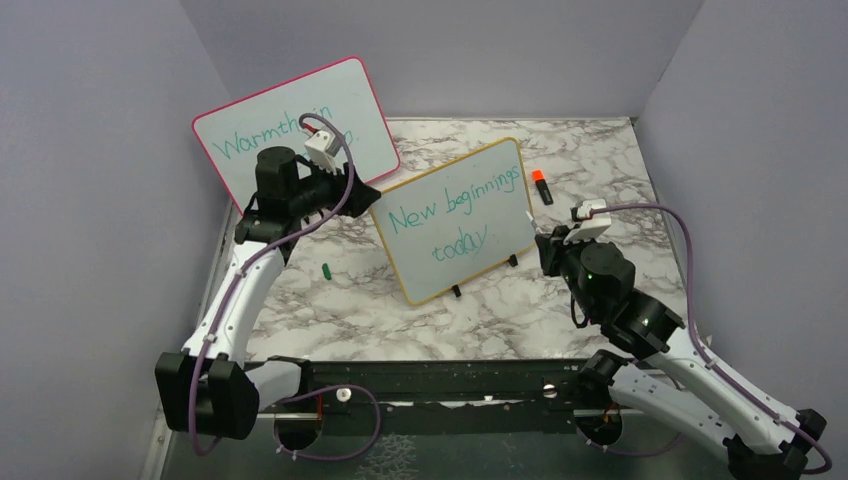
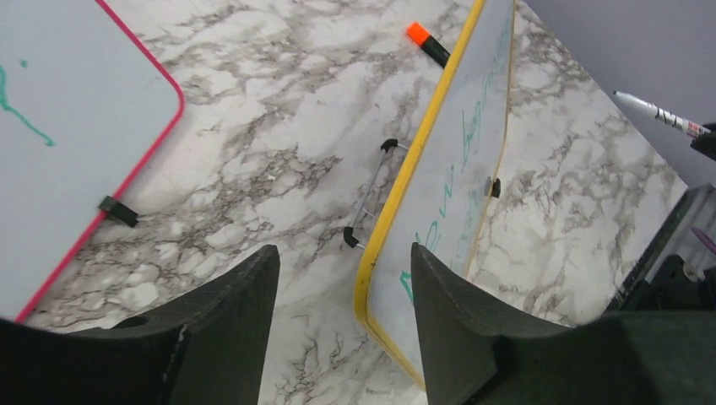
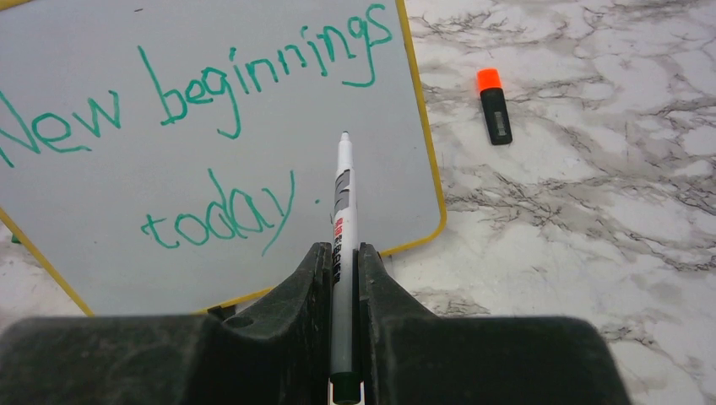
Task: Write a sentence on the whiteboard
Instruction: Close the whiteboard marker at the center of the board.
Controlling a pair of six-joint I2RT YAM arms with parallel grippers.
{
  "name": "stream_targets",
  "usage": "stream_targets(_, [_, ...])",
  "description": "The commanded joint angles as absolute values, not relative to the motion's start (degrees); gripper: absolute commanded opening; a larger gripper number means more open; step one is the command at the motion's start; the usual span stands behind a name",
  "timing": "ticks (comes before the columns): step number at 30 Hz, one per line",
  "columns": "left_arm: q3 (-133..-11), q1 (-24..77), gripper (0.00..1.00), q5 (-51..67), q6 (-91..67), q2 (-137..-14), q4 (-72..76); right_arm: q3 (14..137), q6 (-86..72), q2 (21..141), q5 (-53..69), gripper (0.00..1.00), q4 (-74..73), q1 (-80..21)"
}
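Note:
The whiteboard (image 1: 455,220) with the yellow-orange frame stands tilted on small black feet in the middle of the marble table. The sentence (image 1: 455,205) "New beginnings today." runs across it in teal, also readable in the right wrist view (image 3: 211,93). My left gripper (image 2: 344,249) is open at the board's left edge; the yellow frame (image 2: 397,202) lies between the fingers without touching them. My right gripper (image 3: 344,249) is shut on a white marker (image 3: 344,194), whose tip points at the board's lower right, just off the surface beside "today".
A larger pink-framed whiteboard (image 1: 290,130) leans at the back left, behind the left arm. An orange-capped marker (image 1: 541,186) lies right of the yellow board. A small green cap (image 1: 326,270) lies on the table to its left. Lilac walls close three sides.

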State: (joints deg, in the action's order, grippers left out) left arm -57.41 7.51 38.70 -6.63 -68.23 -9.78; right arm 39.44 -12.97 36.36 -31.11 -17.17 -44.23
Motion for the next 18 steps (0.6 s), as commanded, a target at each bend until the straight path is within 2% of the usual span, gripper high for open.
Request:
stream_targets(1, [-61.34, 7.31, 0.63, 27.62, -9.03, -62.54, -13.03, 41.51, -13.52, 34.79, -32.28, 0.0, -20.51, -44.04])
stream_targets(3, [-61.89, 7.25, 0.71, 22.82, -10.26, -60.74, -15.16, 41.32, -13.62, 34.13, -32.05, 0.01, -20.7, -44.04])
stream_targets(6, [-61.41, 7.29, 0.91, 15.92, -12.65, -57.54, -18.64, 41.33, -13.56, 33.16, -31.99, 0.01, -21.06, -44.03])
stream_targets(8, [-59.5, 7.27, 0.98, 11.14, -14.62, -55.23, -20.03, 41.07, -13.54, 32.57, -32.1, 0.01, -20.95, -44.03])
stream_targets(18, [-47.36, 7.23, 0.99, -7.9, -25.48, -46.63, -27.2, 39.59, -14.32, 29.88, -30.41, 0.0, -20.39, -44.03])
